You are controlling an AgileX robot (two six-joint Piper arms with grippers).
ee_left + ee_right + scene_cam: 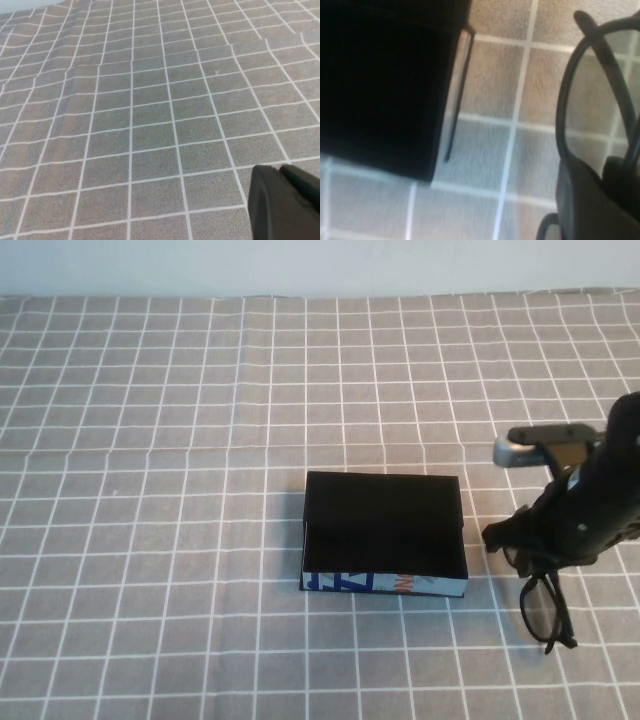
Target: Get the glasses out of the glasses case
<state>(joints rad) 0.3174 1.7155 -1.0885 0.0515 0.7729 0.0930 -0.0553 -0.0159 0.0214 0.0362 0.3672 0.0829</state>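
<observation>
Black fingers of the right gripper (528,548) pinch the glasses (545,610), which hang beside the glasses case (385,533), outside it and low over the checked cloth (150,540); I judge: lower slowly, then release; the left gripper (285,205) shows elsewhere over cloth, fingers together.

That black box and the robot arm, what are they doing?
The right gripper is shut on the glasses, which hang from it just to the right of the case, above the checked cloth. The glasses are already out of the case and look not quite set down yet. The left gripper is off to the side over bare cloth, holding nothing.
</observation>
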